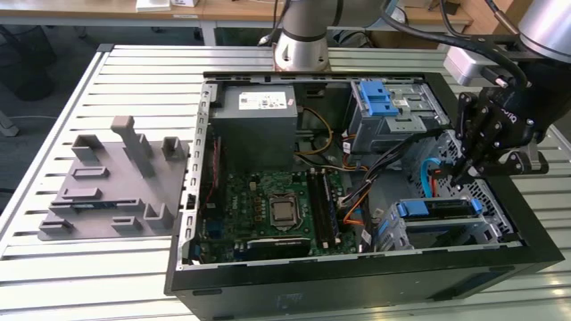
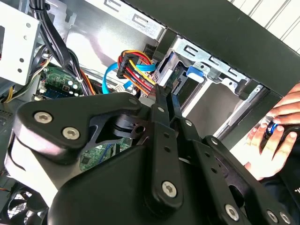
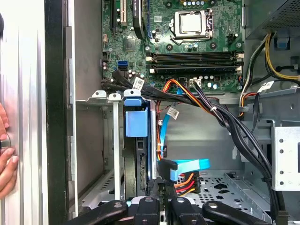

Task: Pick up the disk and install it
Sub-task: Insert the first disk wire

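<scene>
Gripper [image 1: 459, 178] first, the black linkage type: its 2 fingers [image 2: 162, 101] are nearly closed with something between them, so it's most likely holding the connector end of a blue cable. It hangs inside the open case on the exterior view's right, just above the lower silver metal drive cage [image 1: 486, 231].

The flat silver-grey disk [image 1: 437, 208] with its blue plastic carrier rails is already in that cage, not in the gripper. In the first wrist view you look along it edge-on, with the blue tab at its near end between the cage walls. My guess is it's slotted in that way so the rails ride the cage guides. I can't tell whether it's fully home.

Near the fingertips, a thin blue flat cable [image 3: 190, 165] and a bundle of red, orange and yellow wires [image 2: 136, 65] run over towards the cage, presumably so they reach the drive's connectors.

Further out there's the green motherboard [image 1: 267, 200] and the black tower case [image 1: 357, 284], lying on its side on a slatted table [image 1: 107, 281]. A person's hands are beside the case, holding a small black and blue thing.
</scene>
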Motion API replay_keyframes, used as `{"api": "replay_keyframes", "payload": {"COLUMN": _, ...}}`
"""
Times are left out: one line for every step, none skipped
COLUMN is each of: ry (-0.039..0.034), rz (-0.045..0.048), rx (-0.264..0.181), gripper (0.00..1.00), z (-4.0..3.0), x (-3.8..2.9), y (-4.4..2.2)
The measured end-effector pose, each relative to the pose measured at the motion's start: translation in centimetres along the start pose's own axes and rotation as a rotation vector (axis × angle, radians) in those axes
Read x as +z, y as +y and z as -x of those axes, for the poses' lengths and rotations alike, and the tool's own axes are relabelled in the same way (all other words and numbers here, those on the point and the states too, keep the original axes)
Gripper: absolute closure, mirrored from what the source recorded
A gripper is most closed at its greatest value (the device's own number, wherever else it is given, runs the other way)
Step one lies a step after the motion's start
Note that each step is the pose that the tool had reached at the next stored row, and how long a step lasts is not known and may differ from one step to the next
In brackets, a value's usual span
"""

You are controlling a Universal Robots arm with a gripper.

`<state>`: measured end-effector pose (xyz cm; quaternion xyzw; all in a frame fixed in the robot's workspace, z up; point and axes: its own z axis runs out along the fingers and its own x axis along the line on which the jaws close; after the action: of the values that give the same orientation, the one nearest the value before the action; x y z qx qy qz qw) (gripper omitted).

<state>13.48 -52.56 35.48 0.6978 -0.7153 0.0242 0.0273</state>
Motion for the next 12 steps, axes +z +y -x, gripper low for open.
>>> {"api": "replay_keyframes", "payload": {"ry": -0.0001, "rz": 0.0, "rx": 0.0, "gripper": 0.84, "z": 0.0, "x": 0.01, "y": 0.0}}
{"api": "replay_keyframes", "payload": {"ry": -0.0004, "rz": 0.0001, "rx": 0.0, "gripper": 0.84, "z": -0.01, "x": 0.04, "y": 0.01}}
{"api": "replay_keyframes", "payload": {"ry": -0.0012, "rz": 0.0, "rx": 0.0, "gripper": 0.84, "z": -0.06, "x": 0.09, "y": 0.01}}
{"api": "replay_keyframes", "payload": {"ry": -0.0021, "rz": 0.0001, "rx": 0.0, "gripper": 0.84, "z": -0.11, "x": 0.16, "y": 0.0}}
{"api": "replay_keyframes", "payload": {"ry": -0.0028, "rz": 0.0001, "rx": 0.0, "gripper": 0.84, "z": -0.2, "x": 0.23, "y": 0.0}}
{"api": "replay_keyframes", "payload": {"ry": -0.0034, "rz": 0.0001, "rx": 0.0, "gripper": 0.84, "z": -0.31, "x": 0.32, "y": 0.0}}
{"api": "replay_keyframes", "payload": {"ry": -0.0034, "rz": 0.0001, "rx": 0.0, "gripper": 0.84, "z": -0.41, "x": 0.41, "y": -0.01}}
{"api": "replay_keyframes", "payload": {"ry": -0.0036, "rz": 0.0001, "rx": 0.0, "gripper": 0.84, "z": -0.45, "x": 0.51, "y": -0.01}}
{"api": "replay_keyframes", "payload": {"ry": -0.0036, "rz": 0.0001, "rx": 0.0, "gripper": 0.84, "z": -0.45, "x": 0.61, "y": 0.0}}
{"api": "replay_keyframes", "payload": {"ry": -0.0033, "rz": 0.0001, "rx": 0.0, "gripper": 0.84, "z": -0.45, "x": 0.66, "y": 0.03}}
{"api": "replay_keyframes", "payload": {"ry": -0.0033, "rz": 0.0001, "rx": 0.0, "gripper": 0.84, "z": -0.45, "x": 0.72, "y": 0.05}}
{"api": "replay_keyframes", "payload": {"ry": -0.0034, "rz": 0.0001, "rx": 0.0, "gripper": 0.84, "z": -0.45, "x": 0.79, "y": 0.08}}
